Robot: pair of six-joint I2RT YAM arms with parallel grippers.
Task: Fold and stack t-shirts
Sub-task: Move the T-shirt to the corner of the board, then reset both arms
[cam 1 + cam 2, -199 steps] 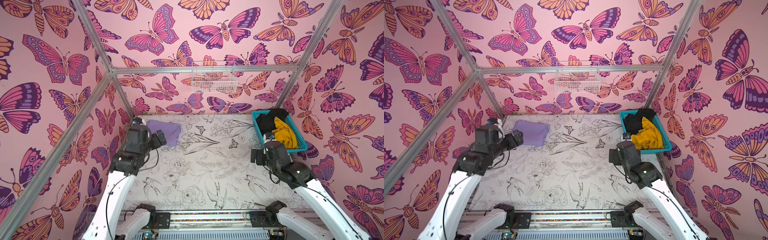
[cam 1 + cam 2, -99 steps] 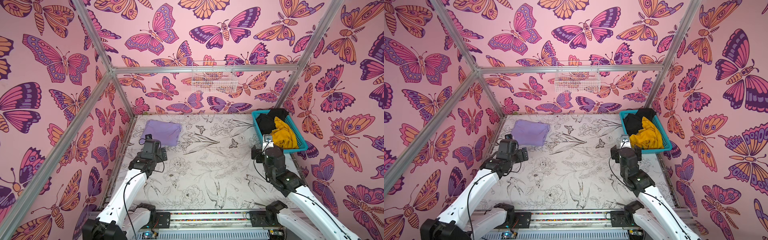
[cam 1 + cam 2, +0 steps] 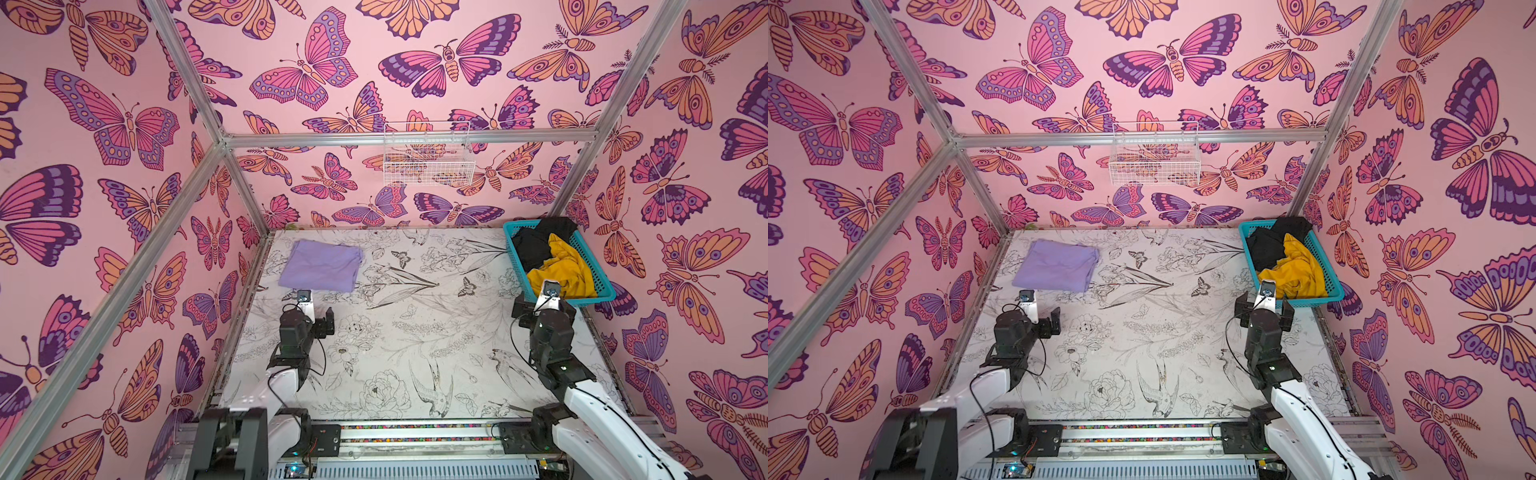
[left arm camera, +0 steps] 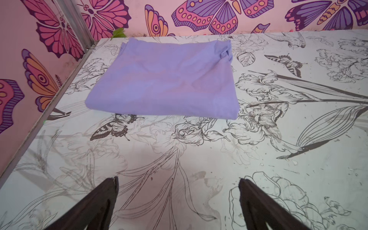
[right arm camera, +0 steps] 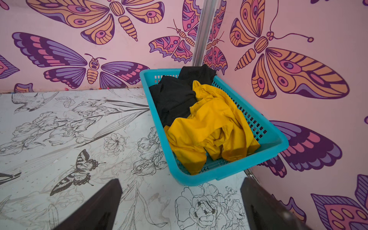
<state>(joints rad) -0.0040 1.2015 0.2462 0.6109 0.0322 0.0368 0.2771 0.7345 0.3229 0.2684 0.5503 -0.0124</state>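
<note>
A lavender t-shirt (image 3: 320, 266) (image 3: 1057, 266) lies folded flat at the table's far left; in the left wrist view this lavender t-shirt (image 4: 165, 79) is just beyond the jaws. My left gripper (image 3: 309, 311) (image 4: 179, 179) hovers low on its near side, open and empty. A crumpled yellow t-shirt (image 3: 561, 270) (image 5: 209, 129) and a black t-shirt (image 3: 536, 241) (image 5: 173, 99) fill the teal basket (image 3: 575, 300) (image 5: 219, 177) at the far right. My right gripper (image 3: 545, 302) (image 5: 181, 180) is open and empty, just short of the basket's near rim.
A white wire basket (image 3: 428, 162) hangs on the back wall. Aluminium frame posts (image 3: 245, 187) stand at the table's corners and a rail runs along its left edge. The printed table (image 3: 415, 332) lies bare between the two arms. A small green leaf (image 4: 118, 32) sits in the far left corner.
The left arm has come down from high up to just above the table. The left gripper has drawn back from the lavender shirt toward the near side. The right gripper now faces the basket.
</note>
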